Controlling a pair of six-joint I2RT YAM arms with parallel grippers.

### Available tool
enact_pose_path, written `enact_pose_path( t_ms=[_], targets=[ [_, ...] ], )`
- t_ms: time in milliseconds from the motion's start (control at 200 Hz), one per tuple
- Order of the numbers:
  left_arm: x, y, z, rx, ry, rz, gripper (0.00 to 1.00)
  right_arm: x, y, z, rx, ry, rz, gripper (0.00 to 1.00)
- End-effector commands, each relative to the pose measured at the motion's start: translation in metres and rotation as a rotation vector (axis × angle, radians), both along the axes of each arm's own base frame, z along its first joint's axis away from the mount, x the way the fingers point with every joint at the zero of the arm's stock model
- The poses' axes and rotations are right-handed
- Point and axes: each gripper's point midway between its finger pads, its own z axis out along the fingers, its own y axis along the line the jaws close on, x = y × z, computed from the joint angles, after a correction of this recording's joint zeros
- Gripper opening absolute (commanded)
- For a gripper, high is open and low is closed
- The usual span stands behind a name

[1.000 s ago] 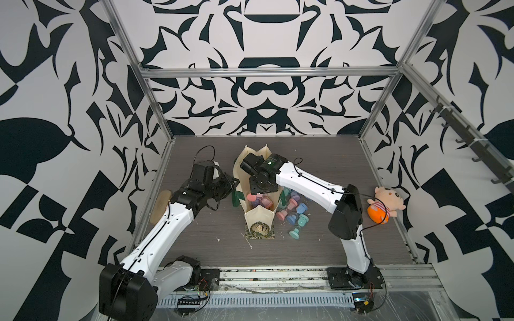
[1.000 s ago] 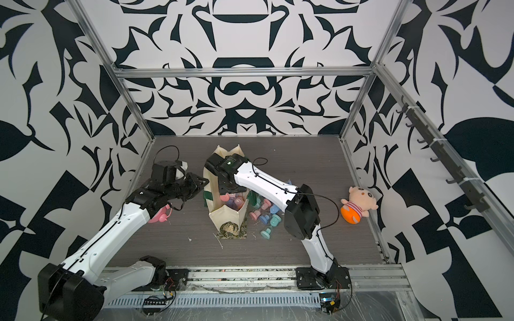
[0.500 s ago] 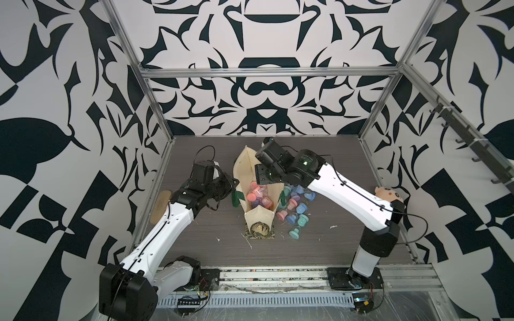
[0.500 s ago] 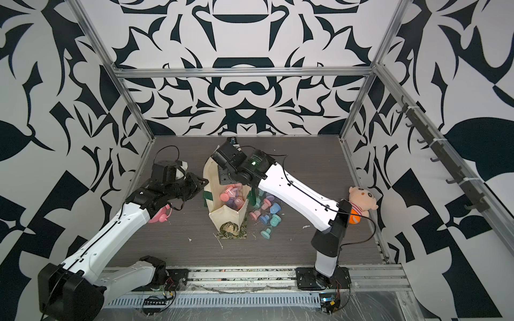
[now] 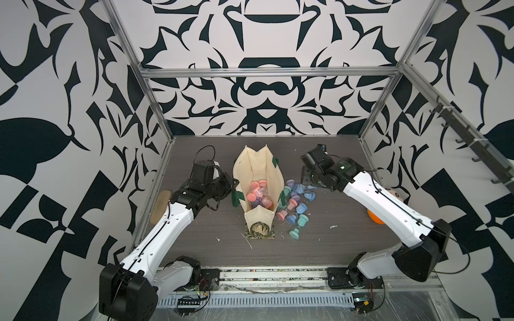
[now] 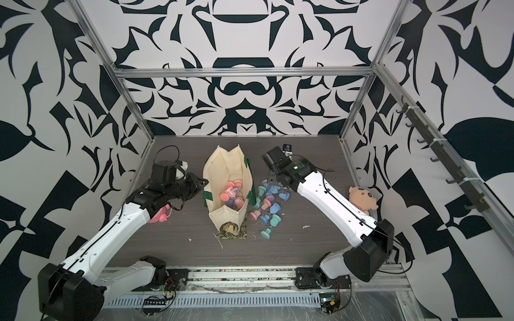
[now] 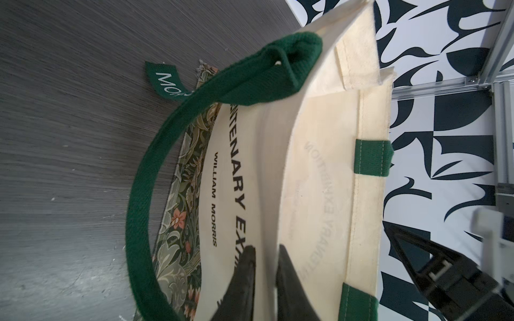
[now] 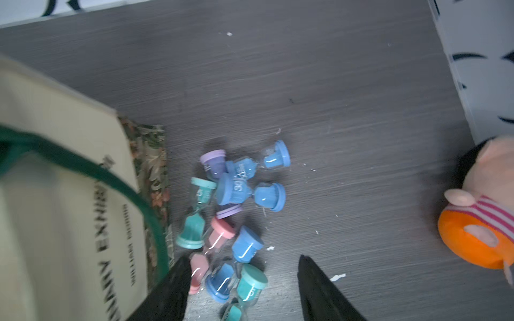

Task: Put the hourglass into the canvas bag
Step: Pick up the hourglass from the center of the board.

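Note:
The cream canvas bag [image 5: 257, 166] [image 6: 222, 166] stands open mid-table, with several pastel hourglasses [image 5: 258, 194] [image 6: 232, 194] inside. More hourglasses [image 5: 294, 205] [image 6: 268, 203] [image 8: 239, 194] lie heaped on the table just right of it. My left gripper [image 5: 233, 185] [image 7: 265, 247] is shut on the bag's left wall [image 7: 319, 166], one finger on each side of the fabric beside a green handle [image 7: 144, 178]. The right gripper [image 5: 308, 179] [image 8: 244, 258] hangs open and empty over the heap's far end, next to the bag's right wall [image 8: 55, 194].
A plush doll [image 5: 395, 193] [image 6: 361, 197] [image 8: 478, 222] with an orange body lies at the right wall behind my right arm. A pink object [image 6: 160, 216] sits under my left arm, and a tan object [image 5: 160, 205] lies at the left edge. Small white scraps dot the table.
My right arm has swung from over the bag's mouth out to the right, and its gripper now hangs over the heap beside the bag. The left gripper has stayed shut on the bag's wall.

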Motion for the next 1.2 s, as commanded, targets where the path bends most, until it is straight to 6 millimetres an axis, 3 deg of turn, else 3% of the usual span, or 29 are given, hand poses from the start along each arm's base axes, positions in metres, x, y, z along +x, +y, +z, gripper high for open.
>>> enact_pose_path(
  t_ms=[0, 185, 440, 885, 1195],
  targets=[
    [0.001, 0.0, 0.006, 0.006, -0.011, -0.01, 0.18, 0.003, 0.005, -0.021, 0.147, 0.078, 0.038, 0.65],
    [0.001, 0.001, 0.004, 0.01, -0.008, -0.011, 0.18, 0.015, 0.007, -0.058, 0.097, 0.176, 0.12, 0.67],
    [0.001, 0.001, 0.003, 0.011, -0.007, -0.009, 0.17, 0.033, 0.014, -0.09, 0.06, 0.248, 0.138, 0.7],
    [-0.002, 0.002, 0.0, 0.013, 0.001, -0.008, 0.17, 0.057, 0.016, -0.11, -0.001, 0.275, 0.126, 0.71],
    [0.0, 0.001, -0.002, 0.016, 0.002, -0.01, 0.17, 0.045, -0.004, -0.134, -0.091, 0.318, 0.099, 0.69]
  ],
)
